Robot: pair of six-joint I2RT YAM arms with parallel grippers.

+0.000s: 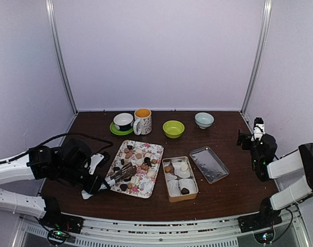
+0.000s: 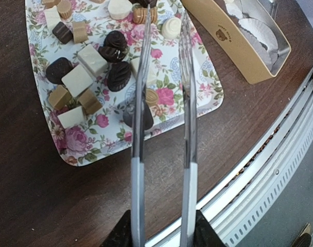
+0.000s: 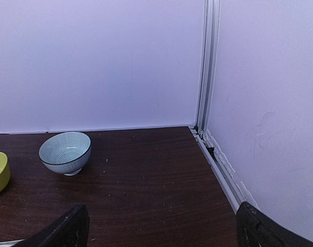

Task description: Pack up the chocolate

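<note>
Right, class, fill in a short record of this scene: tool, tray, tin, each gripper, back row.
tool: metal tongs, tips over the floral tray
tray: holds many loose chocolate pieces
tin: tan tin, right of tray, few pieces inside
left gripper: shut on the tongs
right gripper: open, holding nothing
back row: cup on saucer, mug, green bowl, pale bowl

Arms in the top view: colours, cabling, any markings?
Left arm and right arm: white tube links, black joint housings. A black cable loops off the left one. Left claw and right claw are black. No markings legible.
</note>
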